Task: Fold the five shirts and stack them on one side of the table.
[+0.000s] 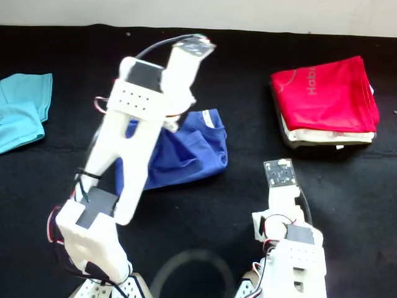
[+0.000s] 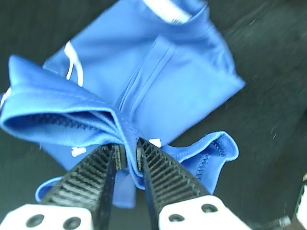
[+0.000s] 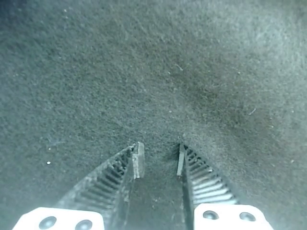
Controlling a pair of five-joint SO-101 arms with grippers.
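Blue shirt [image 1: 189, 155] lies mid-table, half folded, my left gripper [image 2: 127, 154] pinching a bunched hem. That thin bite worries me: a quick pull could slip the cloth or drag the fold open. My right gripper [image 3: 158, 160] hangs spread over bare table [image 1: 236, 74]. I have open room toward the red shirt [image 1: 325, 93] topping the stack [image 1: 329, 138]; the teal shirt [image 1: 22, 108] sits at the left edge.

Loose shirt [image 1: 192, 149] at the middle of the bench [image 1: 248, 62], stack of folded shirts [image 1: 325, 99] behind it to the right, another shirt [image 1: 22, 108] at the left edge, left pincer [image 2: 128, 149] clamped on the loose shirt's fold, right pincer [image 3: 160, 158] over bare bench, front right
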